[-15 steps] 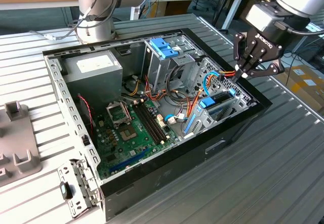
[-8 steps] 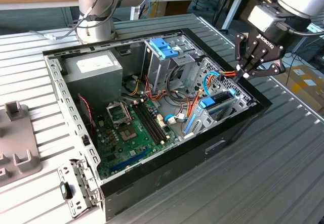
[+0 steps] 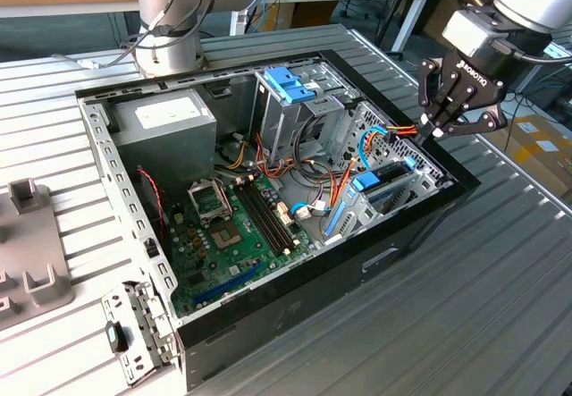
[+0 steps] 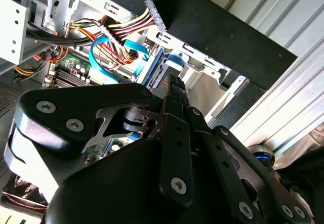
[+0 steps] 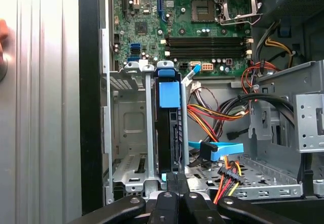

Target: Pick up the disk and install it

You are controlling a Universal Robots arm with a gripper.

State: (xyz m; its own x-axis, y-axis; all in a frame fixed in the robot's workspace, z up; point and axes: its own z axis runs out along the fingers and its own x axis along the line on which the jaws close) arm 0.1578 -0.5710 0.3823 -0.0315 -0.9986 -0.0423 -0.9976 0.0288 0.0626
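Note:
The disk (image 5: 169, 128), a dark drive in a bright blue carrier, stands on edge in a metal bay at the front corner of the open computer case (image 3: 420, 226). In the exterior view the disk (image 3: 382, 180) lies just inside the case's right wall. My gripper (image 3: 438, 130) hangs above that wall, a little up and to the exterior view's right of the disk. Its fingers (image 5: 177, 188) are pressed together with nothing between them, their tips lined up with the disk's near end. The second wrist view shows the fingers (image 4: 174, 97) pointing at the blue carrier (image 4: 174, 62).
A tall drive cage with a blue clip (image 3: 290, 83), a grey power supply (image 3: 165, 119) and the green motherboard (image 3: 232, 226) fill the case. Red, yellow and blue cables (image 5: 217, 148) run beside the disk's bay. A grey fixture (image 3: 36, 271) sits on the table at the exterior view's left.

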